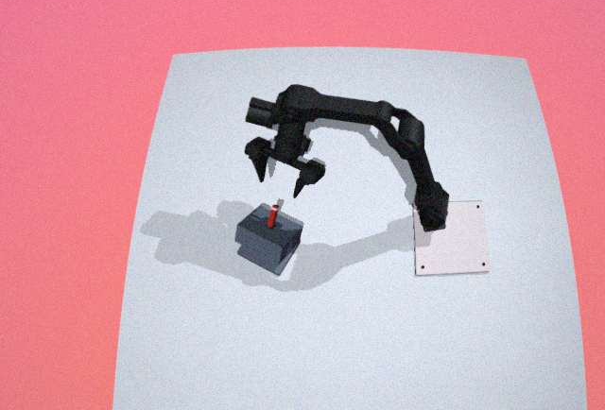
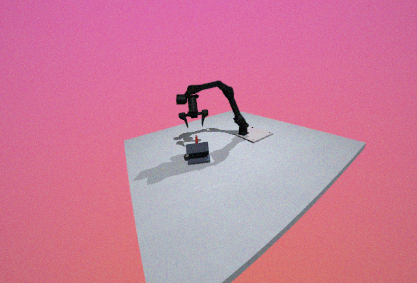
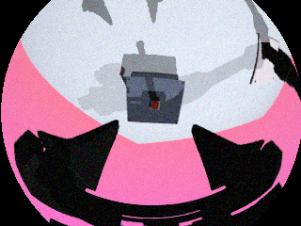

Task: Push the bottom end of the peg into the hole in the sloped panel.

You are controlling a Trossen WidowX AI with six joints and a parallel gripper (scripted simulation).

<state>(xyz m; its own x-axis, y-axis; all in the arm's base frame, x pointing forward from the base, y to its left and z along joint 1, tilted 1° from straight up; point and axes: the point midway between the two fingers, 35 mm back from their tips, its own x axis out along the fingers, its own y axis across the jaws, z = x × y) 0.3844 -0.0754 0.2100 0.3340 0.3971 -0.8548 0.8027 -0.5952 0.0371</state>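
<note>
The red peg (image 1: pixel 271 217) (image 2: pixel 196 139) (image 3: pixel 154 104) stands in the hole of the sloped panel (image 1: pixel 253 231) (image 2: pixel 197 147) (image 3: pixel 165 115), with its upper part sticking out of the face. How deep its bottom end sits is hidden inside the panel. My gripper (image 1: pixel 278 189) (image 2: pixel 195 127) (image 3: pixel 156 126) is wide open and empty. It is above the peg, clear of it, and the fingers touch neither the peg nor the panel.
The dark panel block stands on the pale table (image 1: pixel 341 347) (image 2: pixel 235 212). The arm reaches over from its white base plate (image 1: pixel 458 249) (image 2: pixel 260 135), which is on the right in the top and exterior views. Shadows of the arm fall around the block.
</note>
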